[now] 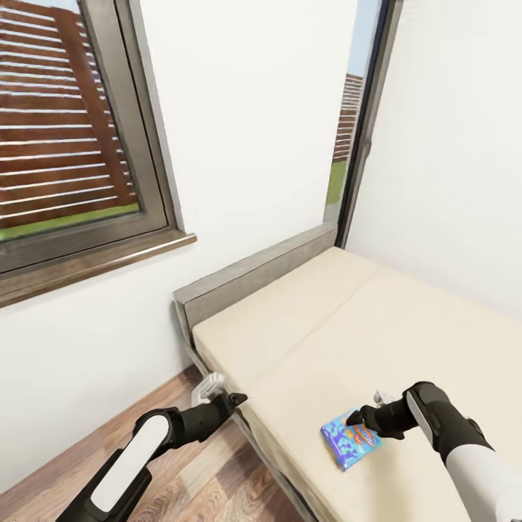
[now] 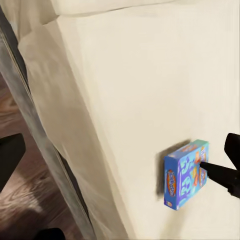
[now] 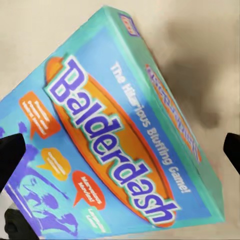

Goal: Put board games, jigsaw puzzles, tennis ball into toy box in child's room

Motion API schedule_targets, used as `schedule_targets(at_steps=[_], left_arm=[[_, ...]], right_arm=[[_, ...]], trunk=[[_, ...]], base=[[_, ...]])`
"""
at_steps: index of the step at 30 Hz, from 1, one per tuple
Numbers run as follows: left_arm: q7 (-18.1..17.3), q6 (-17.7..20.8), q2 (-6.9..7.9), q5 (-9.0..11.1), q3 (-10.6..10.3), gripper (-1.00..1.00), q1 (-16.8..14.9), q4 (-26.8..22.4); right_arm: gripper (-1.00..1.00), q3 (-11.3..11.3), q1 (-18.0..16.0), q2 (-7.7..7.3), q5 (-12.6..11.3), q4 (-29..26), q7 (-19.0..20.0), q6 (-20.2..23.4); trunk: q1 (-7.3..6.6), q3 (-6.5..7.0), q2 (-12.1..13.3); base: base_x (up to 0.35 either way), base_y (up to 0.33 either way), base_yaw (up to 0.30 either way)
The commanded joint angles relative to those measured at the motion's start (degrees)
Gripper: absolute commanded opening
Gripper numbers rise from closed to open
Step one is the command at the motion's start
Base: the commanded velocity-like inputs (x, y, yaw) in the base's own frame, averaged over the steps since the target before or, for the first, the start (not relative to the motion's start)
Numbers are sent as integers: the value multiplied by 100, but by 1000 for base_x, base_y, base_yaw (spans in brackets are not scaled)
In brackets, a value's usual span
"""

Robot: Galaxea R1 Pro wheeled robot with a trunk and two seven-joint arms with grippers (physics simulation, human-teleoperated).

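A: What is the right gripper (image 1: 357,419) doing?

B: Its jaws are spread wide over the blue board game (image 1: 351,439), the box reading "Balderdash". In the right wrist view the two dark fingertips (image 3: 11,159) sit at opposite edges of the picture with the box (image 3: 107,142) filling the space between them, so nothing is clamped. In the left wrist view one dark finger (image 2: 220,172) reaches the box's top face (image 2: 186,174); I cannot tell whether it truly touches.

A: Where does that box lie?

B: Flat on the bed (image 1: 406,319), on the beige mattress, near the bed's long side edge at the end away from the grey headboard (image 1: 250,275). It sits a little askew to that edge.

A: And the left gripper (image 1: 226,398)?

B: It hangs over the wood-plank floor (image 1: 196,478) just beside the bed's grey frame, at the corner by the headboard, well apart from the box. Its jaws stand apart and carry nothing; in its own camera dark finger parts (image 2: 10,157) show at the picture's edges with mostly the mattress between.

A: Room to move?

B: Bare mattress lies all around the box toward the headboard and toward the white wall (image 1: 449,145) beyond the bed. Past the near edge the mattress side drops to the floor. A grey-framed window (image 1: 72,145) sits above the floor strip.
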Motion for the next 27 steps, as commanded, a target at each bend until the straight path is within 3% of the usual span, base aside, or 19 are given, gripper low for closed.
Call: schedule_targets(at_steps=[1, 10, 27], left_arm=[[56, -9, 3, 59, -12, 100, -8, -5], [56, -10, 6, 59, -12, 100, -7, -3], [57, -17, 5, 56, -12, 100, -7, 6]], right_arm=[[100, -20, 1, 9, -122, -5, 24, 39], [100, -19, 1, 7, -125, -5, 24, 39], [100, -21, 1, 4, -122, -5, 24, 39]], trunk=[[103, -5, -2], [103, -5, -2], [103, -5, -2]], base=[[0, 0, 217], [0, 0, 103], [-1, 0, 18]])
